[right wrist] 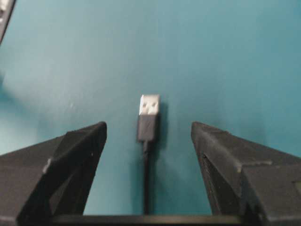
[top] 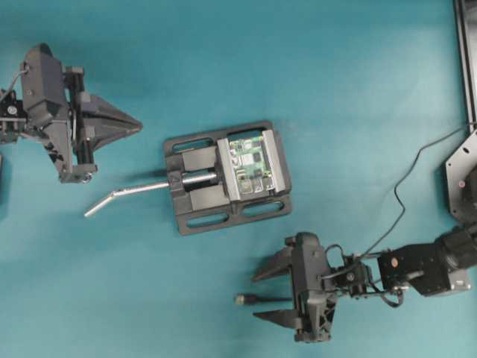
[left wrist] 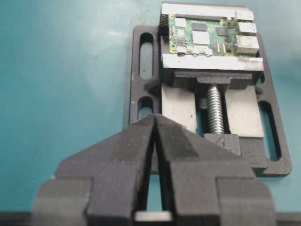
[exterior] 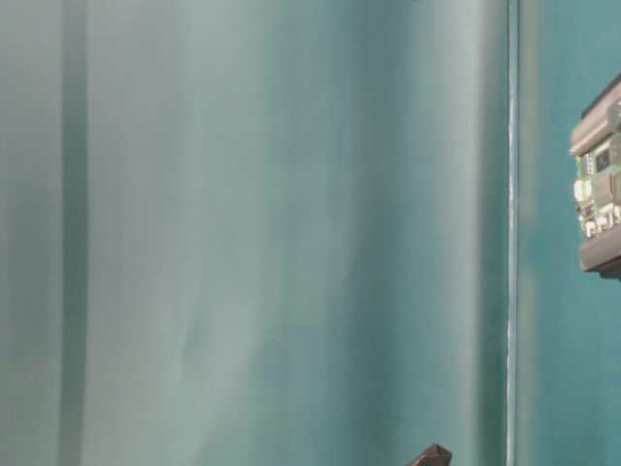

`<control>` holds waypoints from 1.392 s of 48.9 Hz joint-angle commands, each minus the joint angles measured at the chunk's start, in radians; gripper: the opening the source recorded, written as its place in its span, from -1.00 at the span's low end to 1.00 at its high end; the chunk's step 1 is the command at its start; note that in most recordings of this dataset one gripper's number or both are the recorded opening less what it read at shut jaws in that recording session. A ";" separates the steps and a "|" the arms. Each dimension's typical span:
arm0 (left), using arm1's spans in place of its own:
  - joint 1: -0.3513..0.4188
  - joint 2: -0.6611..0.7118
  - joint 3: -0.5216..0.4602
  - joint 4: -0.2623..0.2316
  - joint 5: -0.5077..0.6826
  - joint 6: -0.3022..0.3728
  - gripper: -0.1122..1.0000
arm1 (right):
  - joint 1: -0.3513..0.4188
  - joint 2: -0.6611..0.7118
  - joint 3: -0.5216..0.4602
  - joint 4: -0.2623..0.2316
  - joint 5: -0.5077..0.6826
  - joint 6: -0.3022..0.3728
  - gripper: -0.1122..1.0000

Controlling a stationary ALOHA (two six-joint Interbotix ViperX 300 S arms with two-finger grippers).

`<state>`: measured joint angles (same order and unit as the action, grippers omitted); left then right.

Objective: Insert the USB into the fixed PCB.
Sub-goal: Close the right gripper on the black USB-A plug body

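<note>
The USB (top: 244, 299) lies on the teal table, silvery tip pointing left, its thin black cable running back between my right gripper's fingers. In the right wrist view the USB (right wrist: 148, 115) lies between the two open fingers, touching neither. My right gripper (top: 259, 294) is open around the cable, below and right of the vise. The fixed PCB (top: 249, 164) is a small green board clamped in the black vise (top: 227, 177); it also shows in the left wrist view (left wrist: 209, 35) and at the table-level view's right edge (exterior: 600, 189). My left gripper (top: 139, 124) is shut and empty, left of the vise.
The vise's silver bent handle (top: 123, 196) sticks out to the left toward my left gripper. The thin black cable (top: 410, 175) loops up toward the right edge. A dark frame rail (top: 466, 52) runs along the top right.
</note>
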<state>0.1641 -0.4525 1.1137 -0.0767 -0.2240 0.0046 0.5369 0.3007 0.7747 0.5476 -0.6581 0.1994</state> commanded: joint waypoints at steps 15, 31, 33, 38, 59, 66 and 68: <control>-0.003 -0.011 -0.002 0.003 -0.006 0.000 -0.72 | 0.104 0.043 -0.066 0.391 -0.126 -0.299 0.61; -0.003 -0.011 -0.002 0.003 -0.009 0.000 -0.72 | 0.127 0.078 -0.092 0.394 -0.109 -0.307 0.61; -0.003 -0.011 -0.002 0.003 -0.009 0.000 -0.72 | 0.132 0.081 -0.094 0.393 -0.110 -0.307 0.61; -0.003 -0.011 -0.002 0.003 -0.009 0.000 -0.72 | 0.141 0.087 -0.095 0.394 -0.114 -0.307 0.58; -0.003 -0.011 0.000 0.003 -0.008 0.000 -0.72 | 0.173 0.127 -0.106 0.382 -0.109 -0.305 0.33; -0.003 -0.011 -0.002 0.003 -0.009 -0.002 -0.72 | 0.173 0.133 -0.103 0.382 -0.107 -0.305 0.33; -0.003 -0.011 0.000 0.003 -0.009 -0.005 -0.72 | 0.173 0.132 -0.101 0.382 -0.107 -0.305 0.33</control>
<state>0.1641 -0.4556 1.1213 -0.0767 -0.2240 0.0046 0.6872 0.4372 0.6780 0.9342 -0.7777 -0.1104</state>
